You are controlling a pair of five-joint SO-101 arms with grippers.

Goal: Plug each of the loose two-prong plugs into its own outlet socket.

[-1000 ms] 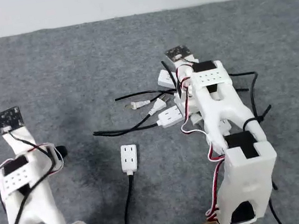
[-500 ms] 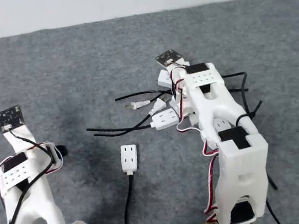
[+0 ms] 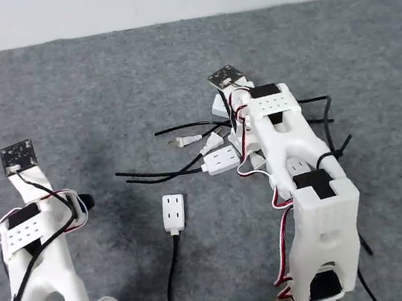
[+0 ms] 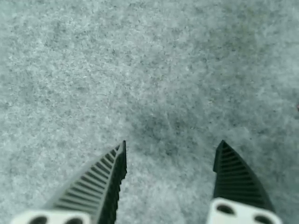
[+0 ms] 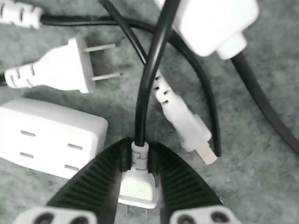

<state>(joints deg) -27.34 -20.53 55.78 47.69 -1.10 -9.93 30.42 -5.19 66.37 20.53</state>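
My right gripper is shut on a white two-prong plug, whose black cord runs away over the pile. Beside it lie a white outlet block, a loose plug with bare prongs, and a slimmer plug. In the high view the right arm hangs over this cluster, with an outlet block and a loose plug at its left. A separate outlet lies nearer the table's middle front. My left gripper is open over bare grey carpet.
Another white outlet body with a thick black cord lies past the pile. Black cords trail left from the cluster. A small plug sits at the cluster's left edge. Grey carpet covers the table.
The right arm has swung left over the cluster, and the outlet block and its cords have slid a little left. The left arm has shifted slightly.
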